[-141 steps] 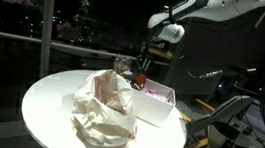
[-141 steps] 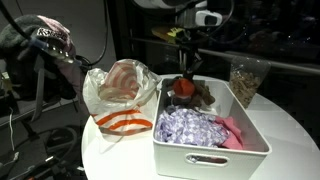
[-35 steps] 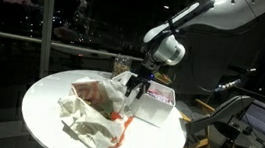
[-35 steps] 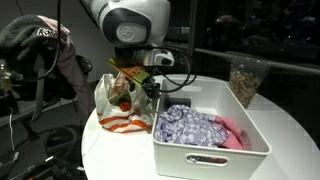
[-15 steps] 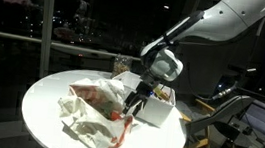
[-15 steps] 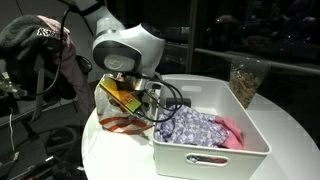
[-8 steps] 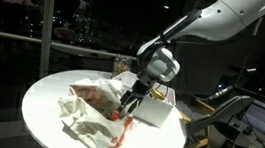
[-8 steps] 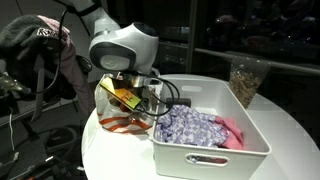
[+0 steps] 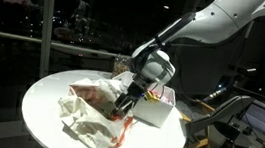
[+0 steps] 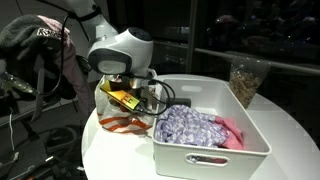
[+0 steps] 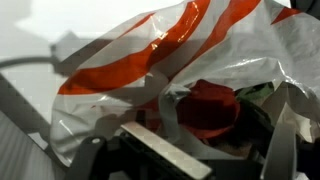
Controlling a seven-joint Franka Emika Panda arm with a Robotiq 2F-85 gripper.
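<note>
Your white, smooth-shelled robot arm (image 9: 214, 18) runs across an exterior view from 1 o'clock down toward 7 o'clock, with the forearm stretched long and sloping. Its rounded white wrist housing (image 9: 152, 64) sits near the middle of the frame, tilted. The black two-finger gripper (image 9: 122, 105) hangs off the housing at 7 o'clock and points steeply down.

In an exterior view from another angle, the arm (image 10: 85, 15) reaches in from 11 o'clock. The wrist housing (image 10: 120, 52) bulks large there and the gripper shows partly below it. Your gripper's jaws stand spread wide. In the wrist view, both gripper fingers, with their pale pads, show along 6 o'clock.
</note>
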